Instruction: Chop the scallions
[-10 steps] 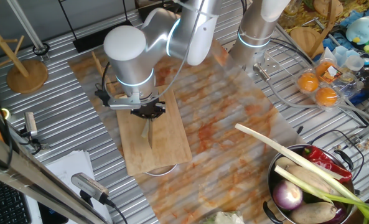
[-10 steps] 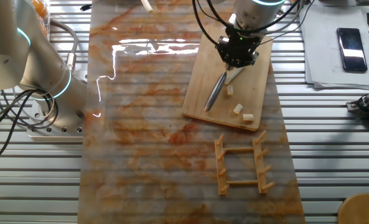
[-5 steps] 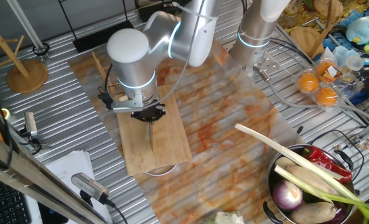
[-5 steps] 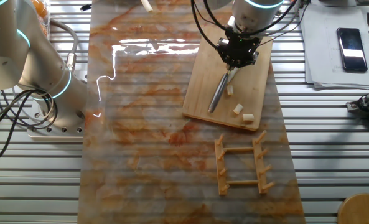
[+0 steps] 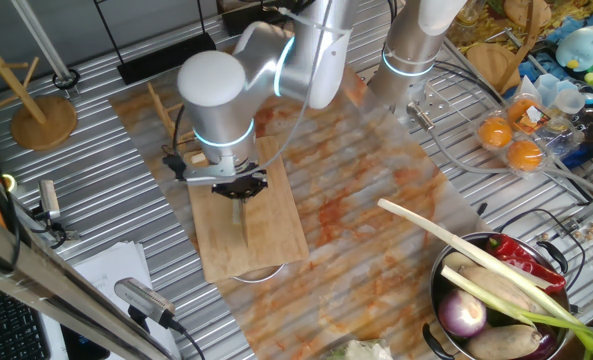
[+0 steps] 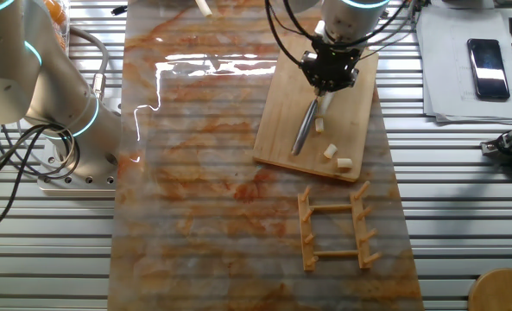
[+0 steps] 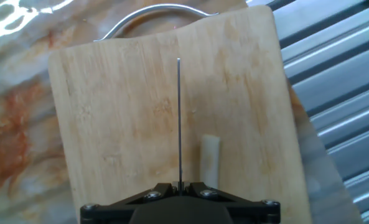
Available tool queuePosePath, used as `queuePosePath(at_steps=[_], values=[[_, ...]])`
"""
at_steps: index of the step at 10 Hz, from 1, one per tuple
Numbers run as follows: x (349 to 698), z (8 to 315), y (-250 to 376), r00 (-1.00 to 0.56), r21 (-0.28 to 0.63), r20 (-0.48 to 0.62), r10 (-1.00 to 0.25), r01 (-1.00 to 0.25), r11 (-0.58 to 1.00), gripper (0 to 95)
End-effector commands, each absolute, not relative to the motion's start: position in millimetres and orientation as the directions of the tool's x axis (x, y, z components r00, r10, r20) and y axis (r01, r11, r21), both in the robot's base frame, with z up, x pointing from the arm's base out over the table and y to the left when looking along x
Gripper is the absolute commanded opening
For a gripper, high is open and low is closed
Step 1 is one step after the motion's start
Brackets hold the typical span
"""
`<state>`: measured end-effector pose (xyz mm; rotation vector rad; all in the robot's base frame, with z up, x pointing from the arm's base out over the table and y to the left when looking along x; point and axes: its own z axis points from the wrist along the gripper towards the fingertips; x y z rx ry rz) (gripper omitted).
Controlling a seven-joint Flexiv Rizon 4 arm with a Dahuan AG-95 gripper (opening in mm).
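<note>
My gripper (image 7: 180, 186) is shut on a knife whose blade (image 7: 178, 118) shows edge-on as a thin line over the wooden cutting board (image 7: 116, 112). A cream-white scallion stalk (image 7: 211, 160) lies just right of the blade, near the fingers. In the other fixed view the gripper (image 6: 329, 78) hangs over the board (image 6: 350, 121) with the knife (image 6: 305, 128) slanting down to the left, and three cut scallion chunks (image 6: 331, 152) lie beside it. In one fixed view the gripper (image 5: 238, 186) holds the knife (image 5: 241, 218) above the board (image 5: 266, 235).
A wooden rack (image 6: 333, 229) lies just off the board's end. A metal bowl (image 5: 446, 300) at the front right holds a purple onion (image 5: 463, 315), a red pepper and a long leek (image 5: 456, 245). A second arm's base (image 6: 74, 130) stands at the side. Oranges (image 5: 511, 140) sit in a tray.
The arm has shifted slightly, carrying the knife a little along the board. The cut chunks have not moved.
</note>
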<state>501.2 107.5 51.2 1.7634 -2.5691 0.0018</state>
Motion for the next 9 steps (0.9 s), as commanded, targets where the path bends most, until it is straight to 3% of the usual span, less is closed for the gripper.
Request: queuePosePath(at_steps=[1, 9], values=[[504.3, 52.3, 110.5, -0.316, -0.011, 0.027, -0.948, -0.949, 0.316, 0.0], [511.6, 45.9, 110.8, -0.188, -0.069, 0.017, -0.982, -0.98, 0.187, 0.0]])
